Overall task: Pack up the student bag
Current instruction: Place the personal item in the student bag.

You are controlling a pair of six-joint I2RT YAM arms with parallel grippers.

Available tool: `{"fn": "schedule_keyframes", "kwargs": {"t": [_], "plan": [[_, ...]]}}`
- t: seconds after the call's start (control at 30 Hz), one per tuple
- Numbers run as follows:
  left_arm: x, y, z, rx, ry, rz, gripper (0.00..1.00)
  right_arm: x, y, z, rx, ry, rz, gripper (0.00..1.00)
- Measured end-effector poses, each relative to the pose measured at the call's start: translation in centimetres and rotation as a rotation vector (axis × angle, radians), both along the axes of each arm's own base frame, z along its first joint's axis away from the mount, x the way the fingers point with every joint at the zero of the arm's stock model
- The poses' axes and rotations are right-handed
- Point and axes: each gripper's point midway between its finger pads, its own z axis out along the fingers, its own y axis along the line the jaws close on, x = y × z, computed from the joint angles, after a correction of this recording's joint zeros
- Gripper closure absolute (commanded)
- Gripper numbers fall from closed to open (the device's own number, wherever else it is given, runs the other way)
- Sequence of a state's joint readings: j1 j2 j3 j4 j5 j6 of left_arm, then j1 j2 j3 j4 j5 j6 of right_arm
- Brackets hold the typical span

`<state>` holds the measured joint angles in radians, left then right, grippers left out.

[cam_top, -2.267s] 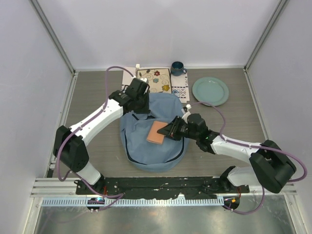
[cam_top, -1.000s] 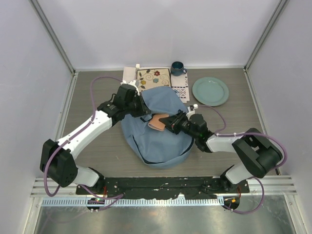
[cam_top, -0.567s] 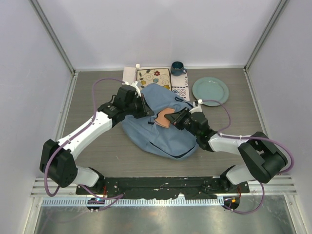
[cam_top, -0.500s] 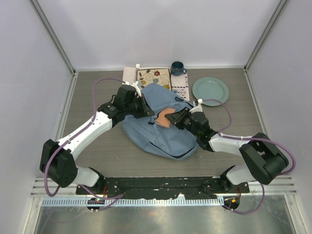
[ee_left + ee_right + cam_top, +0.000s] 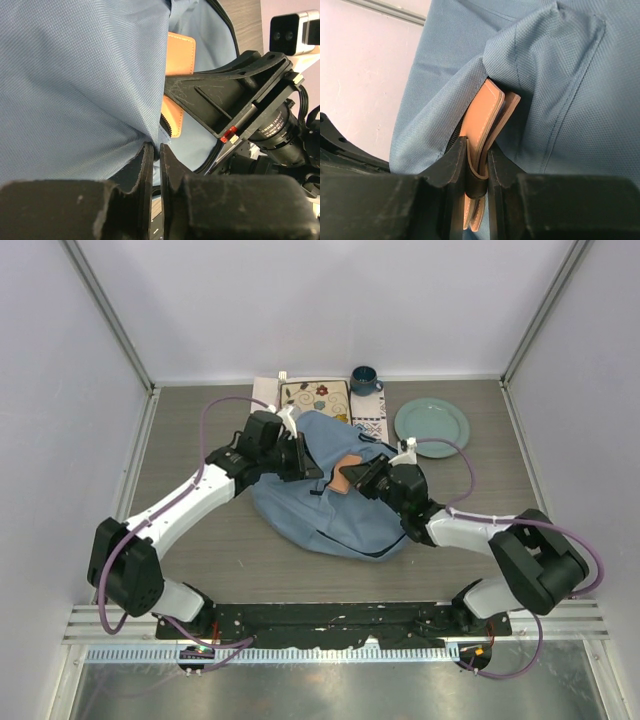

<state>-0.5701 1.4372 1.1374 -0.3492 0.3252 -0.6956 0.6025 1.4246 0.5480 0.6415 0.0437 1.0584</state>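
The student bag, a soft light-blue backpack, lies in the middle of the table with its mouth toward the back. My left gripper is at the bag's upper left, its jaws pinched on the fabric edge by the zipper with only a thin gap showing. My right gripper is shut on a tan leather notebook and holds it edge-on in the bag's opening. Blue fabric folds over the notebook's far end. The left wrist view shows the same notebook inside the mouth.
A teal plate lies at the back right and a dark blue mug stands at the back. A floral mat and a patterned cloth lie just behind the bag. Enclosure walls stand on both sides.
The right arm has pushed the notebook farther back into the bag's mouth. The bag has slid and flattened toward the back right, and the left gripper has moved slightly with its edge.
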Motion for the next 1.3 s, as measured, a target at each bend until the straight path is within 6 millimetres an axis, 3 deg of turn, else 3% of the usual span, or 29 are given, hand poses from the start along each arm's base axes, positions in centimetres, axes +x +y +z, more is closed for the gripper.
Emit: {"fn": "schedule_keyframes", "kwargs": {"t": [0.2,0.4,0.63,0.8,0.87,1.0,1.13,1.23,1.27,1.3], "plan": [[0.1,-0.3,-0.5,0.004,0.01,-0.011,0.87,0.8,0.6,-0.6,0.055,-0.01,-0.012,0.98],[0.1,-0.3,-0.7,0.006,0.02,-0.007,0.79,0.4,3.4,-0.6,0.094,-0.024,0.047,0.96],[0.4,-0.2,-0.5,0.016,0.015,0.011,0.64,0.8,5.7,-0.4,0.078,-0.033,0.098,0.87],[0.7,0.4,-0.3,0.039,-0.002,0.05,0.53,2.3,6.9,-1.1,-0.014,-0.022,0.104,0.65],[0.7,1.0,0.3,0.047,-0.022,0.07,0.48,2.7,7.0,-1.6,-0.048,-0.018,0.104,0.52],[0.3,2.5,2.3,0.059,-0.074,0.118,0.44,2.9,6.7,-2.3,-0.103,-0.002,0.106,0.38],[0.0,4.2,3.8,0.083,-0.122,0.172,0.42,2.3,5.1,-1.3,-0.159,-0.008,0.084,0.37],[-0.2,5.1,4.2,0.106,-0.141,0.199,0.42,1.5,3.6,-0.4,-0.187,-0.013,0.062,0.51],[-0.2,5.4,4.2,0.113,-0.144,0.204,0.42,1.3,3.2,0.0,-0.19,-0.016,0.055,0.64],[-0.2,5.6,4.2,0.12,-0.144,0.21,0.42,1.3,2.9,0.3,-0.192,-0.02,0.049,0.69]]}}
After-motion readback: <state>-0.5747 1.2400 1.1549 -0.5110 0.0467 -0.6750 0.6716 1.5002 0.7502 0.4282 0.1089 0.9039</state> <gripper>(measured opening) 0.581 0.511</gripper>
